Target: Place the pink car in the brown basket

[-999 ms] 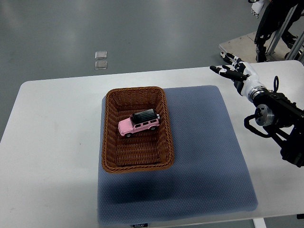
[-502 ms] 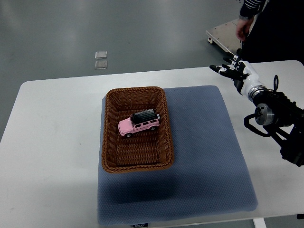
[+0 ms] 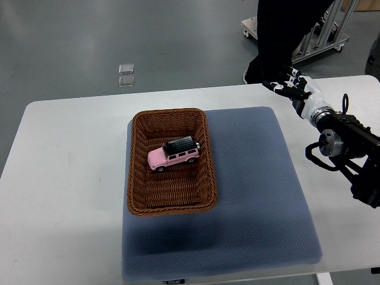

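The pink car (image 3: 173,153) with a black roof lies inside the brown wicker basket (image 3: 138,178), near its middle. The basket stands on the left part of a blue-grey mat (image 3: 255,184). My right hand (image 3: 289,86) is open and empty, fingers spread, above the table's far right edge, well apart from the basket. Its arm (image 3: 344,142) comes in from the right edge. The left arm is out of view.
The mat lies on a white table (image 3: 65,178). A person in dark clothes (image 3: 285,29) stands just behind the table at the far right, close to my right hand. A wheeled frame (image 3: 314,35) stands behind them. Two small clear squares (image 3: 126,75) lie on the floor.
The person has walked in from the right to stand behind my right hand. The hand stays in about the same place, its fingers a little less spread. The car and basket have not moved.
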`<state>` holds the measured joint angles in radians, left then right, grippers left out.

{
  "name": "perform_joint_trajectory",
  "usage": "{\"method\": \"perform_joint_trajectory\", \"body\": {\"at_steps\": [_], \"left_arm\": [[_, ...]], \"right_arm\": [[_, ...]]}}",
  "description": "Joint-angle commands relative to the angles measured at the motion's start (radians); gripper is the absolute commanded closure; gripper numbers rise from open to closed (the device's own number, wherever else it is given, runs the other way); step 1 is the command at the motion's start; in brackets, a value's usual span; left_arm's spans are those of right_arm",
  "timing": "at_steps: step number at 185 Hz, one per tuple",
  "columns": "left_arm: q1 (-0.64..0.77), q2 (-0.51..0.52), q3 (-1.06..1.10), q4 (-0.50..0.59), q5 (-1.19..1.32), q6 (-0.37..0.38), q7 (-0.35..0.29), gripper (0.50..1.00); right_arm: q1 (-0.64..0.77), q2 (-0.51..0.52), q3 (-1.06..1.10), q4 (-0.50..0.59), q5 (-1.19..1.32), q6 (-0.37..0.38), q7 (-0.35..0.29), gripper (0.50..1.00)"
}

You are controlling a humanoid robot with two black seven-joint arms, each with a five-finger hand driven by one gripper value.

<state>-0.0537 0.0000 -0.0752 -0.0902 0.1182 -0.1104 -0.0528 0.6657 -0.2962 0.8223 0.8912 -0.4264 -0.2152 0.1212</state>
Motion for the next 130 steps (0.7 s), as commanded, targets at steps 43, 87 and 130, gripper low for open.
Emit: {"method": "perform_joint_trajectory", "body": {"at_steps": [43,87,130], "left_arm": [[0.0,0.0,0.0,0.001,0.0,0.0,-0.001,0.5],[0.0,0.0,0.002,0.0,0.0,0.0,-0.001,0.5],[0.0,0.0,0.002,0.0,0.0,0.0,-0.001,0.5]], "right_arm": [[0.002,-0.001,0.0,-0.005,0.0,0.0,0.0,0.585],[0.003,-0.001,0.0,-0.023,0.0,0.0,0.0,0.585],[0.005,-0.001,0.0,-0.026,0.0,0.0,0.0,0.585]]}}
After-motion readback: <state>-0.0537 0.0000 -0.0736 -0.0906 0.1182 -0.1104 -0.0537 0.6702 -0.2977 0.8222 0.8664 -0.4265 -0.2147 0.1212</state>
